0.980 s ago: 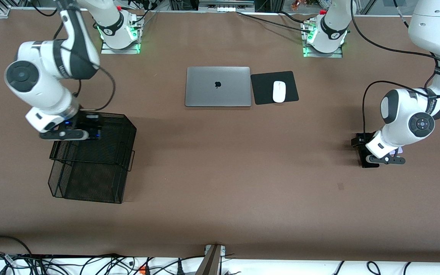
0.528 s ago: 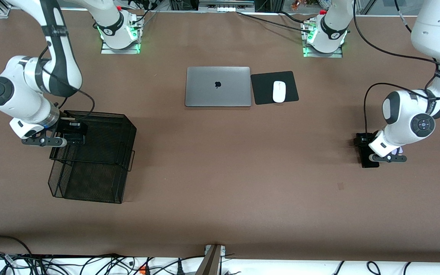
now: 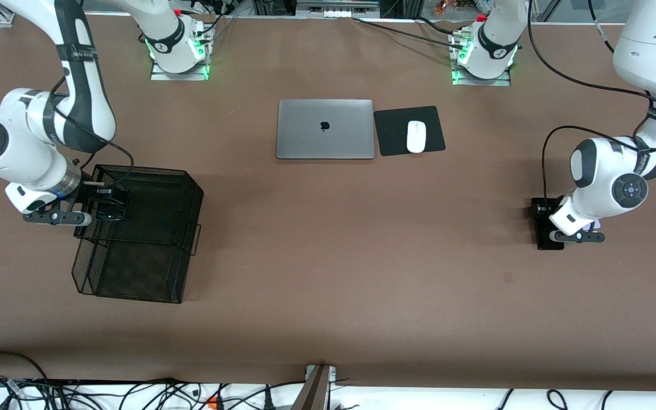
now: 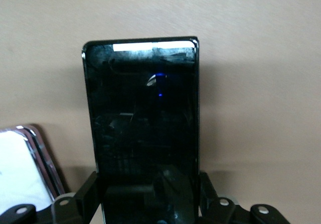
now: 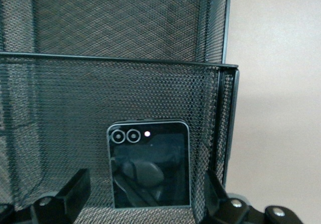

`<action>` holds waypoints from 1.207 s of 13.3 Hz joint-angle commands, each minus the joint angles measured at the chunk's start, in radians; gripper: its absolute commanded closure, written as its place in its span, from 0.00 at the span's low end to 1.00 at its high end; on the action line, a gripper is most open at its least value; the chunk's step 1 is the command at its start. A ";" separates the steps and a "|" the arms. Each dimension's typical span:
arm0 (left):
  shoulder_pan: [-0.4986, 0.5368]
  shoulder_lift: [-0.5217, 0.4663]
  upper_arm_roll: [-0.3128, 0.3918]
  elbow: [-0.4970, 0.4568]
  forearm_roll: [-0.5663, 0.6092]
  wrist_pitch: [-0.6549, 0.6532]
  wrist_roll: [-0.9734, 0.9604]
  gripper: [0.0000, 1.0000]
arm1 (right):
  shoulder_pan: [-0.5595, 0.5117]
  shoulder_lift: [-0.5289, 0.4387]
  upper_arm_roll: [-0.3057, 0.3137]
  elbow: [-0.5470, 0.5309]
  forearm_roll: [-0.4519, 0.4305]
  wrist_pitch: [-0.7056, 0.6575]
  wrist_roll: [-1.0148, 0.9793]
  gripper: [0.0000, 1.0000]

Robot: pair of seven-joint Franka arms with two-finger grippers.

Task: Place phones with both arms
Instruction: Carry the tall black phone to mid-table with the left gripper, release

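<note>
While clenched on the long black slab (image 4: pixel 143 133), left gripper (image 3: pixel 574 235); slab's long axis twelve-to-six. Right gripper (image 3: pixel 86 213) released over small squarish black phone (image 5: pixel 149 164).

Laptop lid: I read 1 sign, the dark apple logo at the middle of the closed grey laptop (image 3: pixel 324 128).
Arm links: I see small light lettering on the band of the right arm (image 3: pixel 80 74) and on the left arm (image 3: pixel 644 156), too small for me to read.
Wrist pads: each arm carries a round pad near the wrist, its marks I cannot make out.
Phones, mouse, tray: I find no readable text.
</note>
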 commanded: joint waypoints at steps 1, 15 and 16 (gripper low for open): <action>0.003 -0.031 -0.088 0.165 -0.108 -0.323 -0.004 0.92 | -0.001 0.003 0.008 0.149 0.023 -0.182 -0.012 0.00; -0.727 0.213 -0.151 0.447 -0.321 0.020 -0.717 0.00 | 0.055 0.100 0.087 0.372 0.071 -0.402 0.079 0.00; -0.713 0.186 -0.142 0.439 -0.320 -0.032 -0.723 0.00 | 0.055 0.120 0.100 0.377 0.074 -0.390 0.086 0.00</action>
